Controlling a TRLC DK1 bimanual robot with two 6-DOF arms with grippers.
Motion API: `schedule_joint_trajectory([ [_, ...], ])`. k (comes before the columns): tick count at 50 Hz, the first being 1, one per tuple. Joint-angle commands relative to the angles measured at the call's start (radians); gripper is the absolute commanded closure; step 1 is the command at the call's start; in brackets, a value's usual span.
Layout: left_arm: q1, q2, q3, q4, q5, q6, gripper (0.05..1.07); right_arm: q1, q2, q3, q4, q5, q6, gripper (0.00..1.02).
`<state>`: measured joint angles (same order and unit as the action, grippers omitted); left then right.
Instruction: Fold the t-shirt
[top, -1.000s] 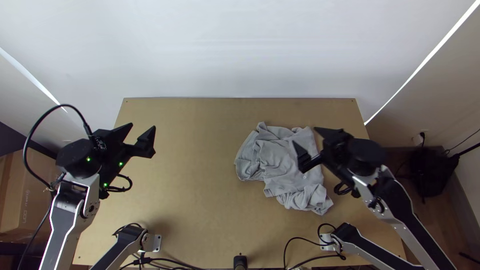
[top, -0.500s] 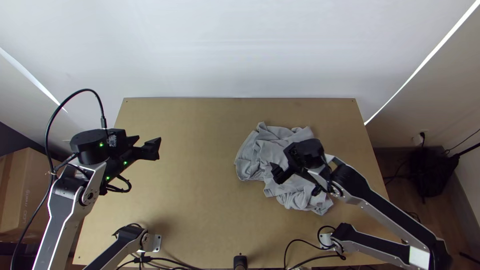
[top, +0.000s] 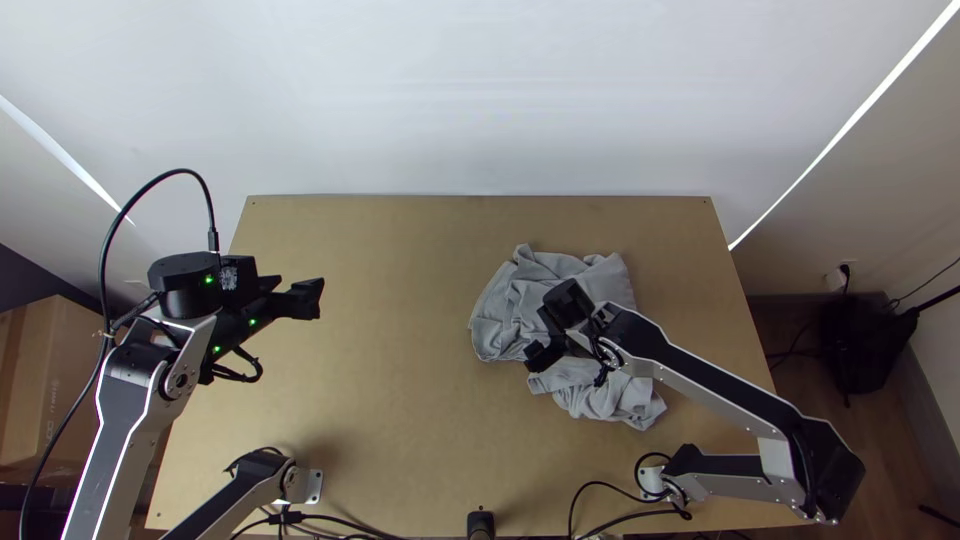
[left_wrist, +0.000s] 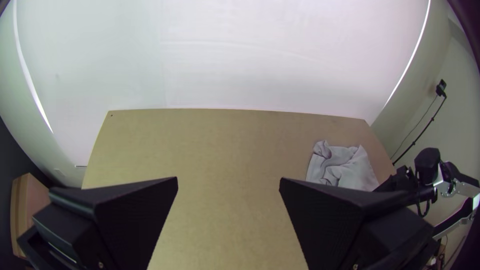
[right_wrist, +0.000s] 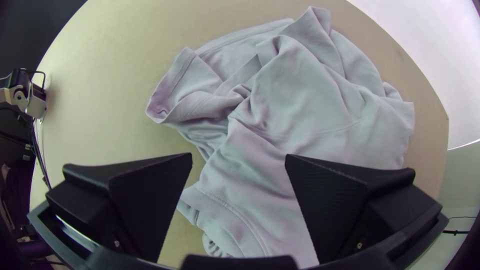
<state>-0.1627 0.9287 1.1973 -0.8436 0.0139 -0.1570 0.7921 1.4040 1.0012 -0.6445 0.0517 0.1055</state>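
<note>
Left gripper (left_wrist: 228, 178): up over the left side of the table (top: 390, 400), fingers wide apart, empty. Swung slightly inward over the last second, nearly all of it in the first half. No cloth near it, so no part in the fold at this point.

Grey t-shirt (top: 497, 315): right half of table, bunched and rumpled, same spot as in the earlier frames. Not flat; I'd spread it before any fold.

Right gripper (right_wrist: 239, 156): moved in from the shirt's right side and tipped downward, now over its near-left part. Fingers wide apart, nothing held. Looks like lining up a first grab; risk is pinching several layers.
</note>
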Motion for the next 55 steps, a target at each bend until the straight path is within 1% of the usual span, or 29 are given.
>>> schedule_joint_trajectory([
  [1,0.009,0.012,0.013,0.005,0.004,-0.018,0.10,0.010,0.049,-0.007,0.009,-0.009,0.030,0.19],
  [16,0.015,0.010,0.010,0.009,0.004,-0.021,0.10,0.016,0.147,-0.007,0.080,-0.012,0.034,0.19],
  [17,0.015,0.009,0.010,0.009,0.004,-0.021,0.10,0.016,0.150,-0.010,0.088,-0.012,0.034,0.22],
  [19,0.017,0.009,0.008,0.009,0.004,-0.021,0.10,0.018,0.155,-0.012,0.100,-0.012,0.034,0.37],
  [24,0.020,0.009,0.004,0.009,0.003,-0.019,0.10,0.018,0.156,-0.024,0.135,-0.010,0.034,0.90],
  [25,0.022,0.009,0.002,0.009,0.003,-0.019,0.10,0.018,0.158,-0.024,0.137,-0.010,0.030,0.96],
  [26,0.022,0.010,0.001,0.008,0.003,-0.018,0.10,0.018,0.158,-0.024,0.143,-0.007,0.028,0.98],
  [32,0.020,0.024,-0.016,-0.008,0.003,0.016,0.10,0.016,0.105,-0.052,0.141,0.022,0.003,1.00],
  [36,-0.001,0.062,-0.019,-0.038,0.004,0.042,0.11,-0.013,0.050,-0.061,0.140,0.023,0.003,1.00],
  [39,-0.017,0.099,-0.016,-0.060,0.004,0.057,0.11,-0.048,-0.008,-0.072,0.140,0.023,0.003,1.00],
  [42,-0.064,0.130,-0.008,-0.071,0.003,0.066,0.11,-0.093,-0.053,-0.075,0.140,0.023,0.000,1.00],
  [51,-0.216,0.180,0.008,-0.055,0.004,0.103,0.11,-0.234,-0.152,-0.084,0.111,0.022,-0.012,1.00],
  [55,-0.255,0.219,0.027,-0.037,0.004,0.109,0.11,-0.291,-0.178,-0.090,0.101,0.022,-0.017,1.00],
])
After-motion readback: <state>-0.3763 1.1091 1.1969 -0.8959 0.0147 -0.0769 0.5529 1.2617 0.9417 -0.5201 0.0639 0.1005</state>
